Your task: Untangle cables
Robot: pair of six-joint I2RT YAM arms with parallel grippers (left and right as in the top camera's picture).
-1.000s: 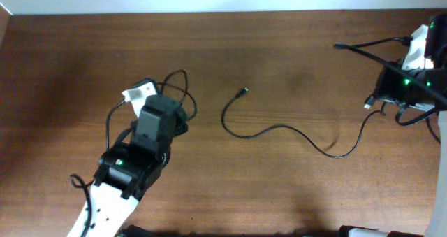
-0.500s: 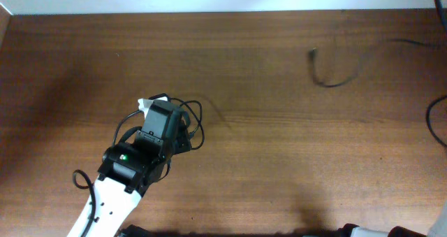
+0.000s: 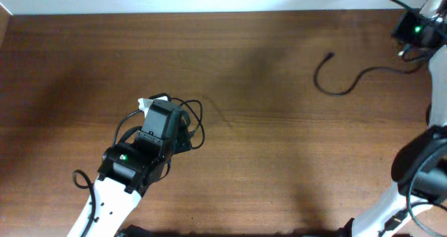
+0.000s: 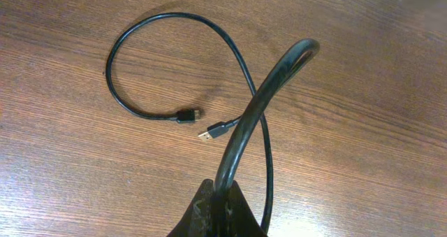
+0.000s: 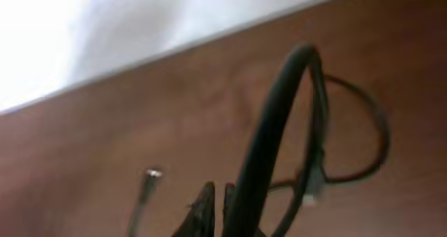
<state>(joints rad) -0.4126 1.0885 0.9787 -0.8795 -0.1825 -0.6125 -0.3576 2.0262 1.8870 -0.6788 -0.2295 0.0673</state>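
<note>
Both grippers are pinching cables with their jaws drawn together. The left gripper (image 4: 218, 195) is working over the left half of the table (image 3: 265, 160), nearer the near edge than the far one. The right gripper (image 5: 215, 198) is hanging over the far right corner.

The first cable (image 4: 253, 108) is sitting clamped in the left gripper. It is rising from between the fingers, folding over in a tight bend, and dropping back to the wood. The rest of it is lying in one open loop beside the gripper.

The second cable (image 5: 269, 128) is sitting clamped in the right gripper. The right wrist view is blurred, but the cord is showing between the fingers. From there it is trailing leftward along the far right part of the table, sagging in a shallow curve and hooking back up toward the far edge. The two cables are lying well apart, neither crossing the other.

The first cable's black plug (image 4: 187, 116) and its metal-tipped plug (image 4: 208, 134) are resting just beside each other without touching. The second cable's free plug (image 3: 330, 55) is lying on the wood, left of the right gripper.
</note>
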